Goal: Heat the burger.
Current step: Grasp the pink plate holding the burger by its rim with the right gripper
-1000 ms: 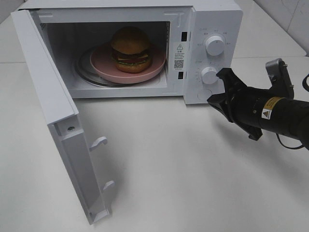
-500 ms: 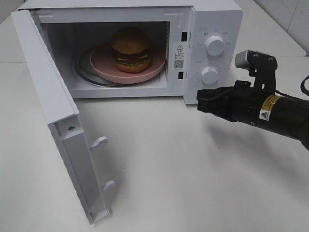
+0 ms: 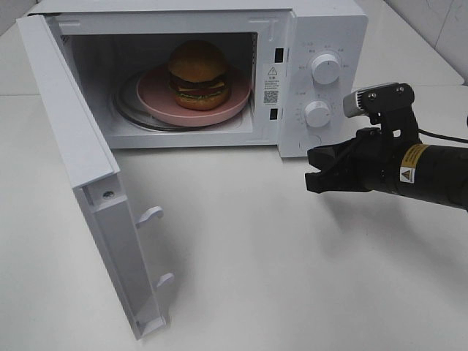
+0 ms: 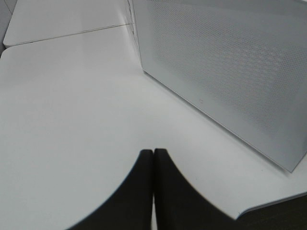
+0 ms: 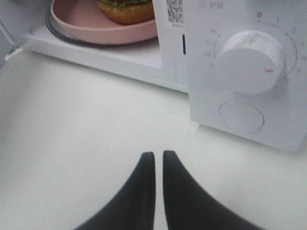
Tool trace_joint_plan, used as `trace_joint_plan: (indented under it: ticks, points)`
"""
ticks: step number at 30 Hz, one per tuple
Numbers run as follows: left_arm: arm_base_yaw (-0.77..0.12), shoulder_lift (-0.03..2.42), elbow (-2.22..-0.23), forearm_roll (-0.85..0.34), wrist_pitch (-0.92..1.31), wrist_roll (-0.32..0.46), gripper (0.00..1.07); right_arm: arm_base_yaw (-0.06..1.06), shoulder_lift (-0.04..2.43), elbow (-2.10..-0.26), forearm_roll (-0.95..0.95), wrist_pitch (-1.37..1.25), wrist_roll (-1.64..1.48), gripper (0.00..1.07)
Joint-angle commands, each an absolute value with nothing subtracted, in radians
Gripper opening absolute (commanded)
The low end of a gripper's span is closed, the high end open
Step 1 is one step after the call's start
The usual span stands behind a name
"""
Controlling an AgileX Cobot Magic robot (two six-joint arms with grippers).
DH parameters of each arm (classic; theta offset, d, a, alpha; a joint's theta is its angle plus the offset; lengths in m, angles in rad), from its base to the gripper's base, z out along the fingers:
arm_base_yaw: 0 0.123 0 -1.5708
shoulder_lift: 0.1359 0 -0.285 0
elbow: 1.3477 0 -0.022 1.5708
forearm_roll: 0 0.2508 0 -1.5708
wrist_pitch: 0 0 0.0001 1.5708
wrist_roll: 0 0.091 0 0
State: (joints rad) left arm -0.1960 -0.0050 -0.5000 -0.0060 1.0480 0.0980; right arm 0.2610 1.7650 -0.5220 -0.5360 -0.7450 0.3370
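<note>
So the burger [image 3: 198, 73], golden-brown round bun with dark patty, yellow cheese and green lettuce showing, sits on a round pink plate [image 3: 155, 104] inside the white boxy microwave oven [image 3: 344, 36], and the plate rests on the clear glass turntable [image 3: 123, 110]. The white microwave door [image 3: 73, 146] hangs wide open, swung out to the left over the white desk [image 3: 292, 278], latch hooks pointing out. The black right gripper [image 3: 313, 172] hovers just in front of the control panel, low down near the lower round white knob [image 3: 316, 114], with the upper round white knob [image 3: 325, 68] above that. It isn't touching anything as far as I can see. In the right wrist view its two fingers are nearly together with only a thin slit between them and nothing held. The oval white push button [image 5: 241, 116] sits just below the lower knob. The black left gripper [image 4: 153, 152] has its fingers pressed tight together, empty, over the desk near a white panel with a fine dot pattern [image 4: 230, 62]; can't tell which part of the oven that is.
</note>
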Motion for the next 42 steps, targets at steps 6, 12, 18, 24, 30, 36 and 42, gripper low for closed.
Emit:
trace_joint_plan:
  ticks: [6,12,18,24,30,36,42]
  points:
    - [-0.194,-0.025,-0.497,-0.008,1.034,0.095,0.00,0.257,1.650,-0.573,-0.728,-0.463,0.559,0.07]
    - [-0.194,-0.025,-0.497,-0.008,1.034,0.095,0.00,0.257,1.568,-0.606,-1.097,-0.389,0.895,0.07]
    - [-0.194,-0.025,-0.497,-0.008,1.034,0.095,0.00,0.257,1.544,-0.612,-1.396,-0.388,1.088,0.07]
    - [-0.194,-0.025,-0.497,-0.008,1.034,0.095,0.00,0.257,1.544,-0.612,-1.402,-0.383,1.069,0.08]
    - [-0.194,-0.025,-0.497,-0.008,1.034,0.095,0.00,0.257,1.544,-0.612,-1.401,-0.243,0.974,0.10]
    - [-0.194,-0.025,-0.497,-0.008,1.034,0.095,0.00,0.257,1.544,-0.612,-1.278,-0.057,1.048,0.11]
    - [-0.194,-0.025,-0.497,-0.008,1.034,0.095,0.00,0.313,1.544,-0.611,-1.111,-0.027,1.043,0.11]
